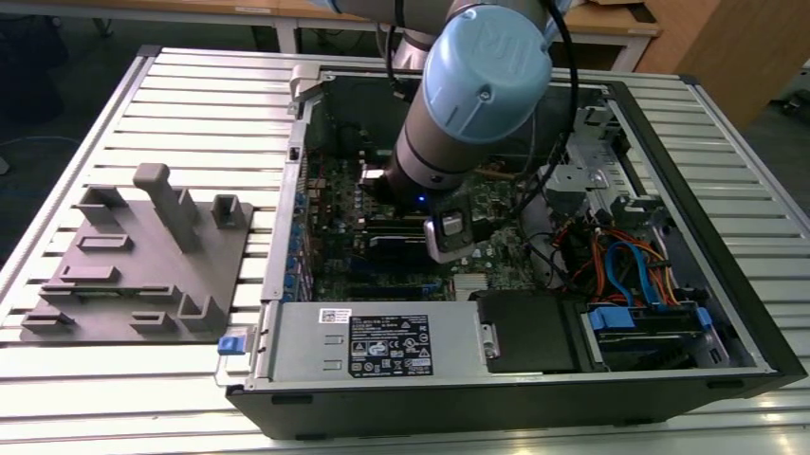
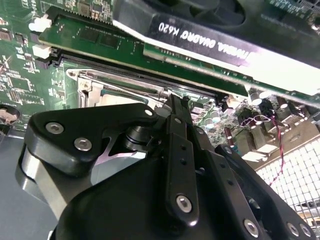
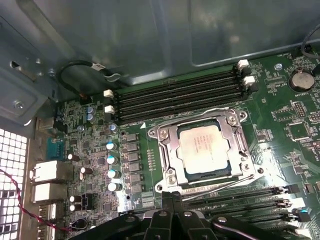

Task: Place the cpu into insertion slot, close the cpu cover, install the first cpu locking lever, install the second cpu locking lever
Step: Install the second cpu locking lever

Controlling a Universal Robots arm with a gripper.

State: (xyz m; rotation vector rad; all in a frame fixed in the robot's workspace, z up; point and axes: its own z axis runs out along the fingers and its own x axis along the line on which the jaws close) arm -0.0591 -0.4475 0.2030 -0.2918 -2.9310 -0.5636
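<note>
Cpu [image 3: 204, 149]: sits flat in the insertion slot [image 3: 186, 176].
Cpu cover [image 3: 167, 155]: down around the chip.
Levers: one thin lever [image 3: 220, 186] looks not hooked; I judge locking is left.
Gripper [image 3: 172, 199]: fingers pressed together, holding nothing, just beside the socket's edge.
Nearby: memory slots [image 3: 175, 97], graphics card [image 2: 210, 35].

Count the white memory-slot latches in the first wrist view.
4 white latches: two at each end of the memory slots beside the cpu. The claw may hide others.

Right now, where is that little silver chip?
In the first wrist view the cpu sits in its socket under the metal cpu cover, between two banks of memory slots, just beyond the gripper.
</note>
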